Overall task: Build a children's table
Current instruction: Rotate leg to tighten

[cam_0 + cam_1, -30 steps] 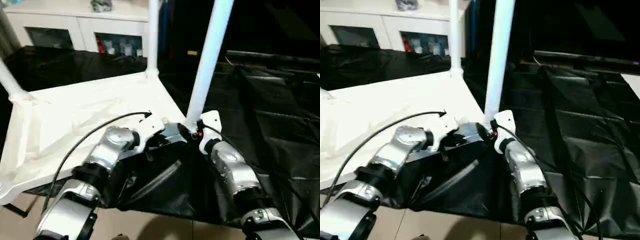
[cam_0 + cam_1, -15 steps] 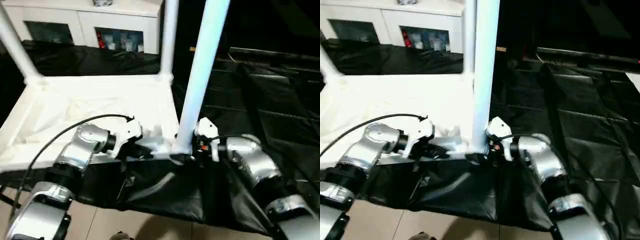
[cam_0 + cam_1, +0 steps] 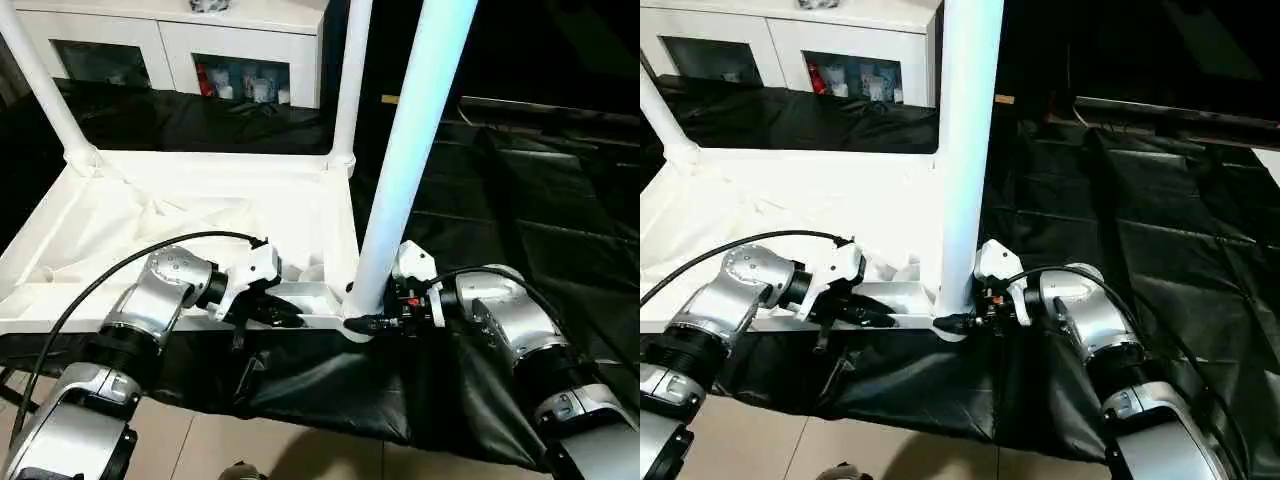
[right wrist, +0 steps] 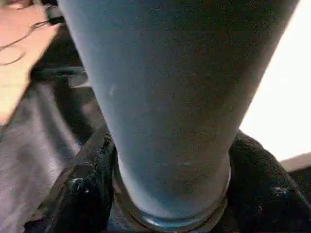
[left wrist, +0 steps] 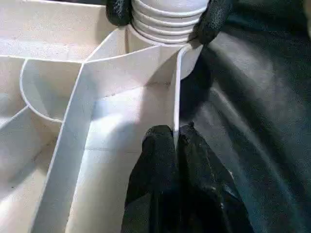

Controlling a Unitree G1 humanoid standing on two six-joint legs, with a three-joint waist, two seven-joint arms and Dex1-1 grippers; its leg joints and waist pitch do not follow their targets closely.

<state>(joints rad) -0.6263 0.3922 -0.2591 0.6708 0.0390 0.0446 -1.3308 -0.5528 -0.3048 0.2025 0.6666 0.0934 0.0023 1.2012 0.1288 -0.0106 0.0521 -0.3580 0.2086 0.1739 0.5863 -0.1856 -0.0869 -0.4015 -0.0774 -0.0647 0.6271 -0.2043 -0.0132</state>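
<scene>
Children's table parts sit upside down on a black sheet [image 3: 560, 200]: the white tabletop [image 3: 200, 215] shows its ribbed underside, and three legs stand up from its corner sockets. No brand, label or writing can be read anywhere.

Head camera: the near leg [image 3: 405, 170] rises from the tabletop's corner nearest the robot's right arm. Two more legs stand at the far corners, one [image 3: 40, 85] on the robot's left and one [image 3: 352, 80] behind the near leg. Beyond the tabletop stands a white cabinet [image 3: 180, 45] with glass-fronted doors. The left gripper [image 3: 290, 318] lies along the tabletop's near edge, just beside the near leg. The right gripper [image 3: 372, 322] reaches the base of that leg from the other side.

Left wrist: the left gripper [image 5: 175, 145] has its jaws pinched narrow on the thin upright rim [image 5: 176, 97] of the tabletop, one black finger on each face. Ahead, two other black fingertips [image 5: 214, 19] flank the leg's ribbed foot [image 5: 165, 24] at the corner socket.

Right wrist: the near leg [image 4: 170, 97] stands between the right gripper's fingers [image 4: 82, 189], whose jaws are set wide, one on each side of its base, close against it.
</scene>
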